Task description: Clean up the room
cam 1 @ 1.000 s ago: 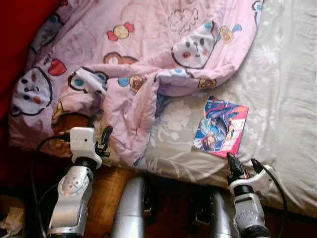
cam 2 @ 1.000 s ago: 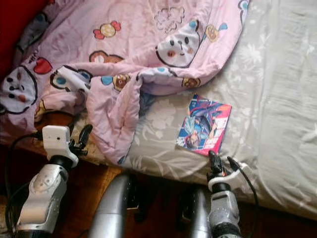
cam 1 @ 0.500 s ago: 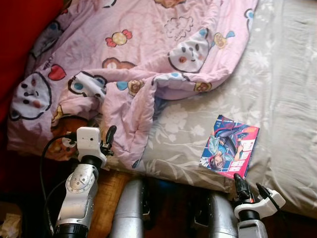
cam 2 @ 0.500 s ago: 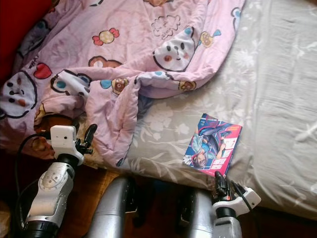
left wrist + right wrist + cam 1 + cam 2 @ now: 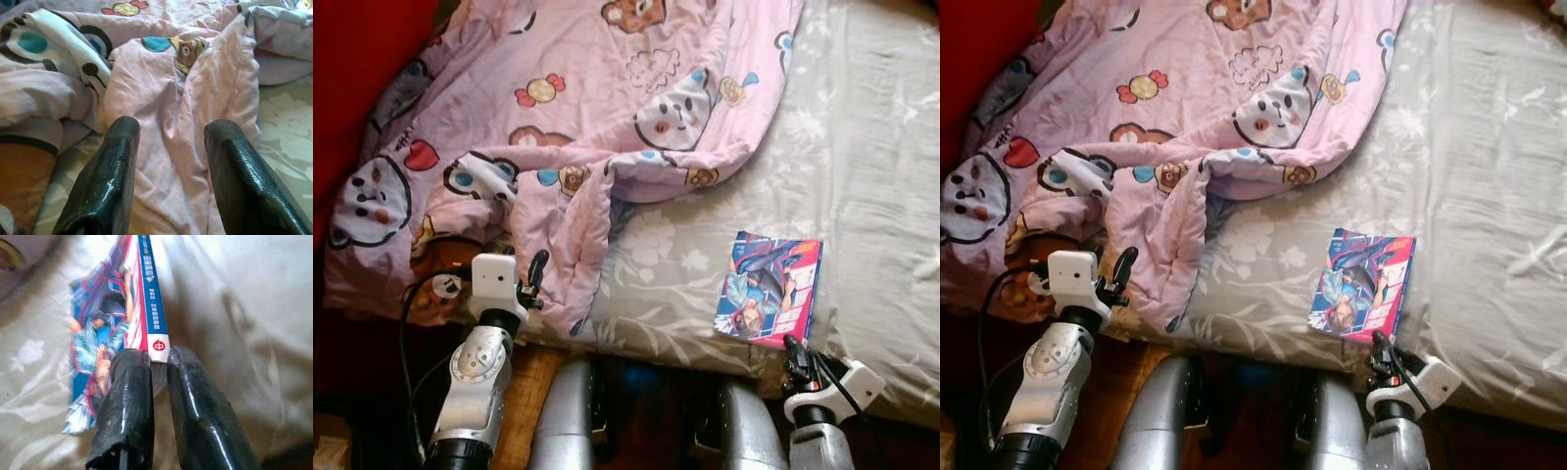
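At the left edge of the bed [image 5: 871, 127], a crumpled pink quilt [image 5: 597, 108] printed with cartoon animals is spread, one fold hanging over the near edge. The left gripper [image 5: 533, 279] is held just beside that fold; its fingers [image 5: 112, 166] are parted wide, with the pink cloth seen beyond and between them but nothing gripped. Further right, a brightly coloured comic book [image 5: 771, 289] is tilted, its spine side raised off the grey flowered sheet near the bed's front edge, apart from the quilt. The right gripper [image 5: 801, 360] is set at the book's near corner, and its fingers [image 5: 129, 401] are drawn nearly together on the spine end, so the book appears to be pinched. The step in hand is judged to be picking up the book. Next, a firm hold and a straight lift clear of the sheet would be called for, before it is carried off.
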You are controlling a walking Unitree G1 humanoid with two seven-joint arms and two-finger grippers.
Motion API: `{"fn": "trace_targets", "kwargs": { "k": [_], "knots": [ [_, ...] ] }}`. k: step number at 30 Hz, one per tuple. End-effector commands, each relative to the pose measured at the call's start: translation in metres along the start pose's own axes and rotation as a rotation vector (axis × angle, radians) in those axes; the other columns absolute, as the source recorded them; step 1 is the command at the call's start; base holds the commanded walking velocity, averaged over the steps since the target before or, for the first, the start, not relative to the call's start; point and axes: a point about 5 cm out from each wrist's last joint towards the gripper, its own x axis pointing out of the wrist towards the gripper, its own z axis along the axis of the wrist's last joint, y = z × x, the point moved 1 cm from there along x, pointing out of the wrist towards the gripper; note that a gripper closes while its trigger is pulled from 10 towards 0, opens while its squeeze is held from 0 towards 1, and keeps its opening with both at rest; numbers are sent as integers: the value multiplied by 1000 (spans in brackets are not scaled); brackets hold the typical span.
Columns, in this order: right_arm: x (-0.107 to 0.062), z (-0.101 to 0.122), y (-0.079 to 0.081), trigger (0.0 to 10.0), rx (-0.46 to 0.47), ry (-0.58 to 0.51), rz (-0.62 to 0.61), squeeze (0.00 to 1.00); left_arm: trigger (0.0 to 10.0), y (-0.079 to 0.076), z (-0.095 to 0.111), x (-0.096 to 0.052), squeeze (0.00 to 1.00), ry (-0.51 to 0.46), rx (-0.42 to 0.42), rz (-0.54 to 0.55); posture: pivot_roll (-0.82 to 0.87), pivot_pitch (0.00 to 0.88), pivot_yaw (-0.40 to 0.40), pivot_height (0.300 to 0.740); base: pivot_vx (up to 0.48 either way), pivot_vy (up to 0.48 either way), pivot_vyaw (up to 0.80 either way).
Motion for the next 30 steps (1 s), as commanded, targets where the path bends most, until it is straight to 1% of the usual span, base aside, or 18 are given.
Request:
{"fn": "trace_targets", "kwargs": {
  "k": [1, 2, 3, 4, 5, 6, 7, 8, 11, 12, 13, 14, 15, 18, 22, 28, 29, 30],
  "knots": [
    [2, 14, 1, 0, -61, -59, 9, 0, 10000, 0, -12, -6, 0, 42, 7, 0, 86, 267, 14, 637, 0, 0, 0],
    [7, 22, 8, 0, -102, -87, 28, 0, 10000, 0, -13, -4, 0, 44, 5, 5, 83, 258, 13, 637, 0, 0, 0],
    [7, 22, 8, 0, -102, -87, 28, 0, 10000, 0, -13, -4, 0, 44, 5, 5, 83, 258, 13, 637, 0, 0, 0],
    [11, 27, 13, 0, -134, -105, 35, 0, 10000, 1, -14, -2, 0, 44, 3, 14, 80, 250, 13, 637, 0, 0, 0],
    [13, 28, 14, 1529, -147, -109, 35, 0, 10000, 2, -15, -1, 0, 46, 2, 16, 77, 242, 15, 637, 0, 0, 0],
    [14, 28, 15, 1529, -153, -110, 34, 0, 10000, 2, -16, -1, 0, 48, 2, 17, 77, 242, 15, 637, 0, 0, 0],
    [15, 29, 16, 10000, -175, -110, 36, 0, 10000, 2, -18, -1, 0, 52, 2, 20, 72, 233, 16, 637, 0, 0, 0],
    [16, 29, 16, 10000, -181, -110, 36, 0, 10000, 2, -19, -1, 0, 56, 3, 21, 69, 230, 17, 637, 0, 0, 0],
    [18, 27, 14, 10000, -246, -77, 22, 0, 10000, 4, -25, -2, 0, 74, -6, 31, 62, 218, 15, 637, 0, 0, 0],
    [18, 27, 14, 10000, -246, -77, 22, 0, 10000, 4, -25, -2, 0, 74, -6, 31, 62, 218, 15, 637, 0, 0, 0],
    [18, 26, 15, 10000, -315, -66, 36, 0, 10000, 6, -27, -2, 0, 79, -9, 37, 60, 216, 13, 641, 0, 0, 0],
    [18, 26, 17, 10000, -330, -68, 47, 0, 10000, 8, -28, -2, 0, 81, -9, 39, 62, 213, 12, 646, 0, 0, 0],
    [18, 26, 17, 10000, -330, -68, 47, 0, 10000, 8, -28, -2, 0, 81, -9, 39, 62, 213, 12, 646, 0, 0, 0],
    [21, 25, 17, 10000, -335, -57, 44, 0, 10000, 15, -33, -5, 0, 95, -5, 58, 68, 205, 9, 671, 0, 0, 0],
    [22, 24, 19, 10000, -336, -52, 43, 0, 10000, 18, -39, -9, 0, 118, -6, 68, 68, 203, 7, 690, 0, 0, 0],
    [22, 17, 21, 10000, -342, -29, 48, 0, 10000, 19, -55, -15, 0, 176, -17, 86, 68, 194, 5, 729, 0, 0, 0],
    [22, 15, 21, 10000, -342, -23, 48, 0, 10000, 19, -61, -18, 0, 204, -22, 89, 66, 189, 6, 739, 0, 0, 0],
    [22, 14, 21, 10000, -341, -19, 47, 0, 10000, 20, -65, -20, 0, 221, -26, 90, 66, 188, 6, 740, 0, 0, 0]
  ]
}}
